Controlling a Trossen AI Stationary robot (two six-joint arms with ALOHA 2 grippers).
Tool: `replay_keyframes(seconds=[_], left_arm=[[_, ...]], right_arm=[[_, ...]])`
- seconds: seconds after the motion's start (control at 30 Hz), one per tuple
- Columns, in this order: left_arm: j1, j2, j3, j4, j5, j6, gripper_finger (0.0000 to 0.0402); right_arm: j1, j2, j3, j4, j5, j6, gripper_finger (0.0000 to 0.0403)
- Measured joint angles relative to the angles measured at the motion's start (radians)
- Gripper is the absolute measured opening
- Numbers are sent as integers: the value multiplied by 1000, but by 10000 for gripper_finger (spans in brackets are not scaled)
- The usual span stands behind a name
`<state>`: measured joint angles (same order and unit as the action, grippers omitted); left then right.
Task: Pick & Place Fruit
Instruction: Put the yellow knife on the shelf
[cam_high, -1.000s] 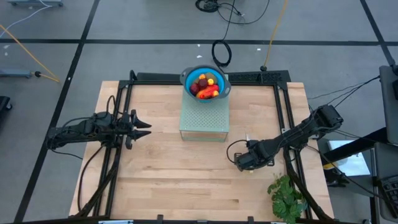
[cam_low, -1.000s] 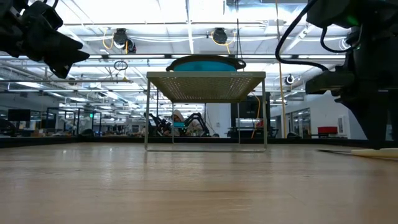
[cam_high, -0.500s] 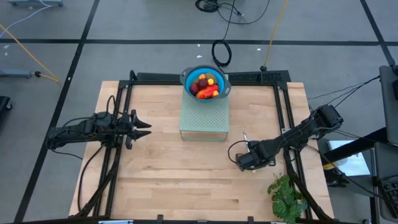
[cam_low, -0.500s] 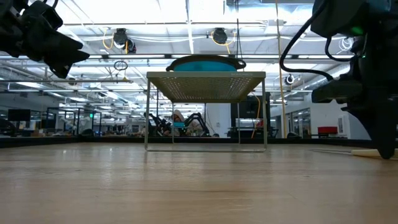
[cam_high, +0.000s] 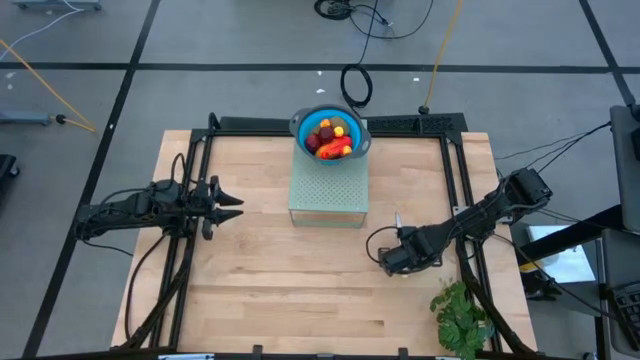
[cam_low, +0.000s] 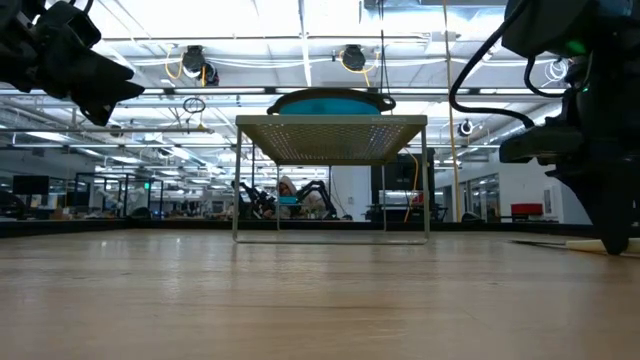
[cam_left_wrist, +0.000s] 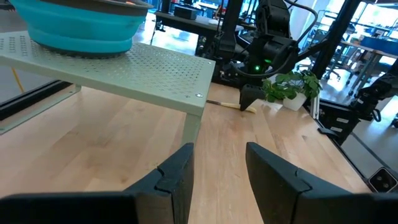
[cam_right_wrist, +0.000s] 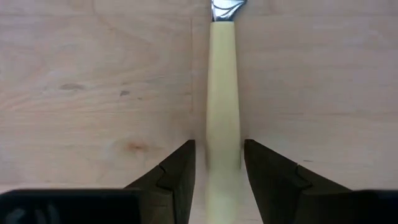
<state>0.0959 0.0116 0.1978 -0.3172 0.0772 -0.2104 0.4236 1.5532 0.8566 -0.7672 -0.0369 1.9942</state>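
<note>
The fruit (cam_high: 331, 138) lies heaped in a blue colander (cam_high: 300, 124) that stands on a pale green perforated rack (cam_high: 328, 192) at the table's far middle. I see red, orange and yellow pieces; the rest is too small to sort. My right gripper (cam_high: 400, 245) points down at the right side of the table, open, its fingers on either side of the pale handle (cam_right_wrist: 222, 118) of a slim knife (cam_high: 397, 218) lying flat on the wood. My left gripper (cam_high: 238, 201) hovers open above the table's left side, pointing toward the rack. My right gripper (cam_right_wrist: 219, 146) comes from above with its fingers (cam_right_wrist: 177, 171) across the knife's pale handle, one on each side and very close. I cannot tell whether they touch it. The knife lies flat on the table.
A green leafy bunch (cam_high: 460, 315) lies at the near right corner, close to my right arm. The rack's thin legs (cam_low: 236, 180) stand on the table with open room beneath. Bare wood stretches across the near and middle table. Black frame rails run along both sides.
My right gripper has sunk a little toward the table at the knife's handle, then held still. The left arm, colander and fruit have stayed put.
</note>
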Motion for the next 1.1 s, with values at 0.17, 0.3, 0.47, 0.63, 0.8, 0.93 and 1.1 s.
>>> replay_keyframes(seconds=[0.17,0.3,0.47,0.63,0.8,0.93,1.1], left_arm=[[0,0,0,0,0,-1,145],[0,0,0,0,0,0,145],[0,0,0,0,0,-1,145],[0,0,0,0,0,1,145],[0,0,0,0,0,-1,145],[0,0,0,0,0,-2,145],[0,0,0,0,0,-13,145]], right_arm=[[0,0,0,15,13,0,130],[0,0,0,13,27,2,130],[2,-2,-25,62,59,4,130],[3,-5,-61,109,21,41,130],[3,-3,-63,102,15,43,126],[3,-3,-63,99,14,43,99],[3,-2,-64,100,14,37,62]])
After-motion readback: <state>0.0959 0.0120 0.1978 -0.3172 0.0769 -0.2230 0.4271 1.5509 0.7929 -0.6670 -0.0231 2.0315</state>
